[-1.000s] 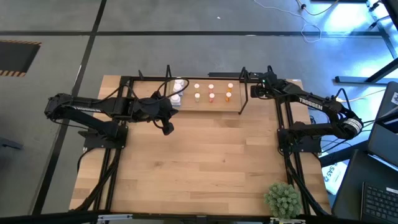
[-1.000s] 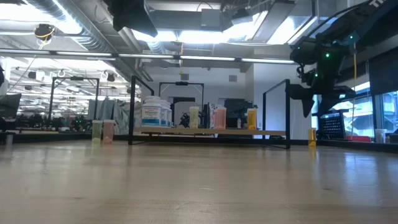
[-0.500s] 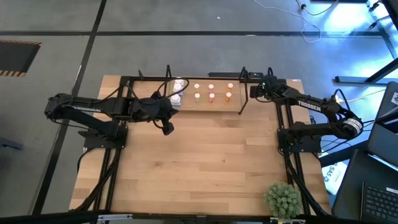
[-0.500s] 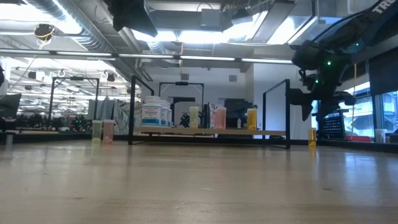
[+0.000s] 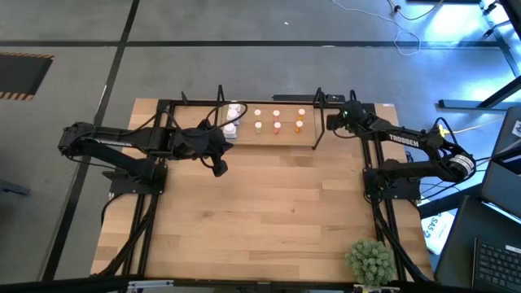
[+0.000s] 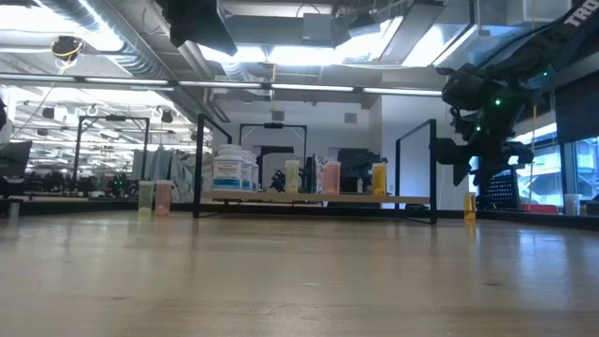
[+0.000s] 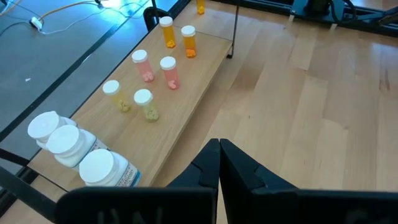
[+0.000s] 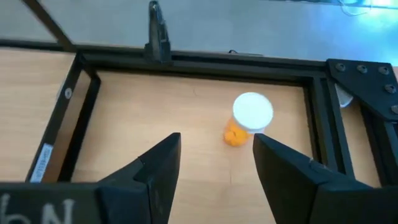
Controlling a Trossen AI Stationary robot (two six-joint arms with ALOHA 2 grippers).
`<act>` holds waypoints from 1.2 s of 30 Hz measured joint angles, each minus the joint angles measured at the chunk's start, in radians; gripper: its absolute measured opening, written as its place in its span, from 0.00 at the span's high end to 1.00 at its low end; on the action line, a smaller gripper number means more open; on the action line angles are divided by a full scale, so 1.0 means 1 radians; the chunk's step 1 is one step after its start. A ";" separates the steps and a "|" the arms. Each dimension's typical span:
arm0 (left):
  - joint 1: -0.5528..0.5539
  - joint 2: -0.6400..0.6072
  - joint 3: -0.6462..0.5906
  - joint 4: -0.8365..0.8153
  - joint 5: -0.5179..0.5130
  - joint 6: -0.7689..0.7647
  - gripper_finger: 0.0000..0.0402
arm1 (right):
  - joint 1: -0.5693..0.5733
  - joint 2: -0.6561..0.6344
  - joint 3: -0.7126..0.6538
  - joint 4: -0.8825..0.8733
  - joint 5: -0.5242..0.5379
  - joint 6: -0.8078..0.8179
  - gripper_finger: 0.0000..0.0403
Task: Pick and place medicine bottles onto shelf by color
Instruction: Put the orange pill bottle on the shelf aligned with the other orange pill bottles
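Note:
A small orange medicine bottle (image 8: 247, 119) with a white cap stands upright on the table in the far right corner, just right of the shelf (image 5: 269, 140); it also shows in the low view (image 6: 469, 207). My right gripper (image 8: 217, 149) hangs open above and a little short of it, touching nothing, fingers slanting down (image 6: 459, 159). On the shelf (image 7: 186, 112) stand three white bottles (image 7: 68, 149), two cream (image 7: 142, 101), two pink (image 7: 166, 67) and two orange (image 7: 186, 38). My left gripper (image 7: 219, 155) is shut and empty, above the table in front of the shelf's left end (image 5: 218, 167).
The black frame's corner bars (image 8: 205, 62) run close around the orange bottle. Two small bottles (image 6: 154, 197) stand left of the shelf in the low view. A green plant (image 5: 370, 260) sits at the near right. Bare wood lies in front of the shelf (image 5: 269, 212).
My right gripper has sunk a little toward the orange bottle in the far right corner and tipped further downward, its fingers staying open. The bottle has not moved.

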 joint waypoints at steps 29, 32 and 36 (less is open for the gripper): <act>0.000 0.000 0.000 0.000 0.000 0.000 1.00 | 0.224 -0.003 0.045 -0.311 0.186 0.284 0.49; 0.000 0.000 0.000 0.000 0.000 0.000 1.00 | 0.229 -0.003 0.034 -0.295 0.245 0.340 0.49; 0.000 0.000 0.000 0.000 0.000 0.000 1.00 | 0.229 -0.003 0.009 -0.213 0.250 0.358 0.49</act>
